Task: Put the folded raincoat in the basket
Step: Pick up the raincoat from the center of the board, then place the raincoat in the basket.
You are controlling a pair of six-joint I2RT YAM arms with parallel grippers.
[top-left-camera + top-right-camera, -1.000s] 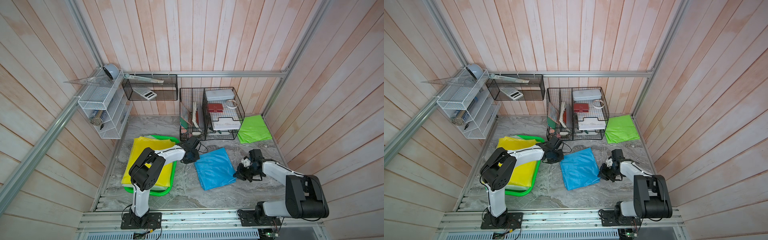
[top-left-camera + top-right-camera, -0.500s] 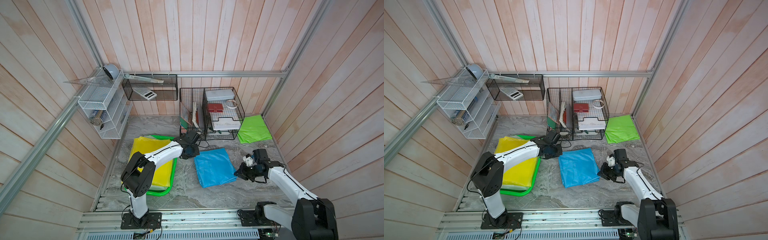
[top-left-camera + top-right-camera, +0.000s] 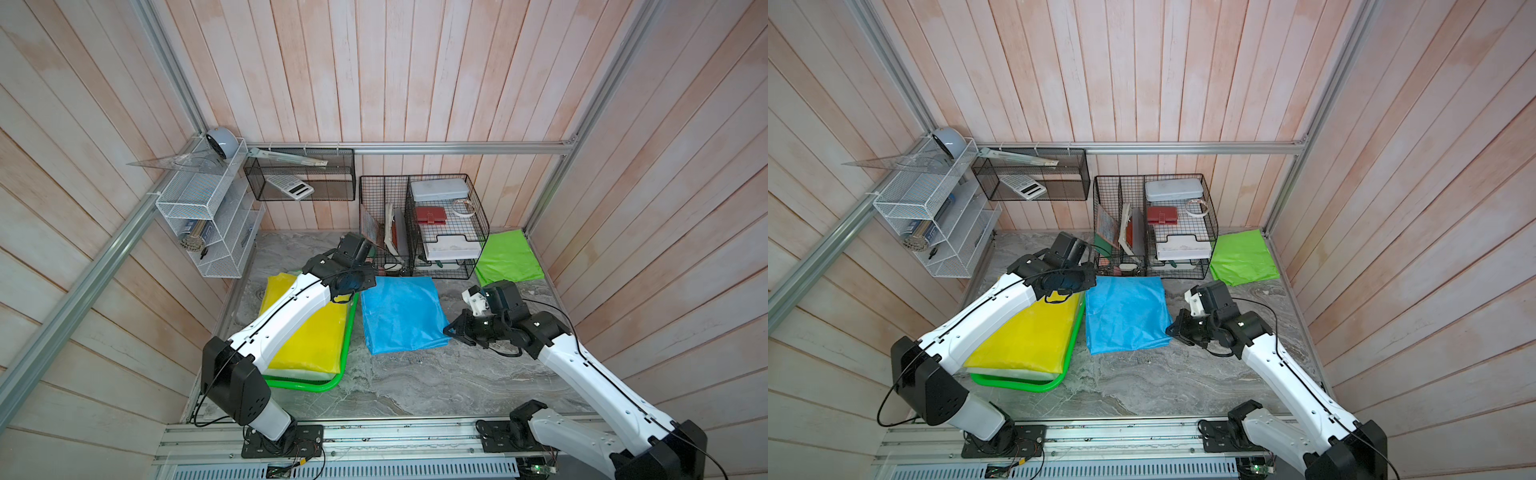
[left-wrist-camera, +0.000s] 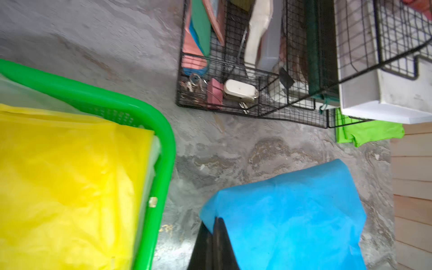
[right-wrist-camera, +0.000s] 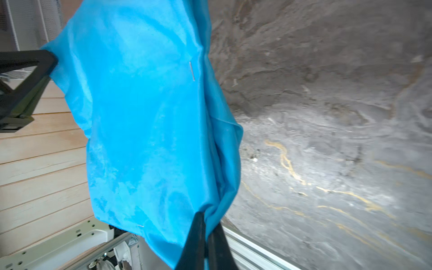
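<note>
Blue raincoat [image 3: 401, 313] clamped at opposite corners by left gripper [image 4: 216, 222] and right gripper [image 5: 207, 216]; not yet placed in basket [image 3: 307, 386]. Yellow raincoat [image 3: 307, 332] already inside.

three folded raincoats show in both top views: a blue raincoat [image 3: 401, 313], a yellow raincoat [image 3: 307, 336] and a green raincoat [image 3: 509, 257]. there is one basket [image 3: 307, 385], one white shelf [image 3: 195, 195] and two black racks, a wall rack [image 3: 332, 185] and a standing rack [image 3: 376, 195]. two hands are in view, the left hand [image 4: 215, 222] and the right hand [image 5: 205, 216].
</note>
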